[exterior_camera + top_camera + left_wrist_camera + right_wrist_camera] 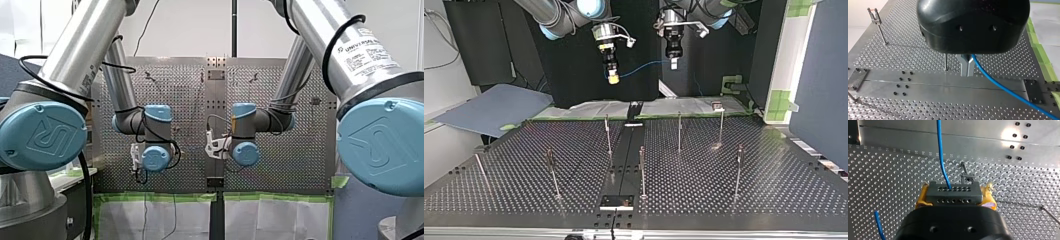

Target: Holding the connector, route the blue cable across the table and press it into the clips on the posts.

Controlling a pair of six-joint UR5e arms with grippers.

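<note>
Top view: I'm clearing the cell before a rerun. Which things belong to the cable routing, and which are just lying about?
Job in hand:
- blue cable
- connector, held in my right tool
- my left tool, shut on the cable
- clip posts

Lying about:
- blue-grey sheet at the top view's left
- green tape patches at its right

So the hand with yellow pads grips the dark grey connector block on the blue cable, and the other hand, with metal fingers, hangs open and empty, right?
Not quite. The left wrist view shows my left hand shut on the thin blue cable, not open and empty. My right hand with yellow pads does grip the dark grey perforated connector block.
</note>
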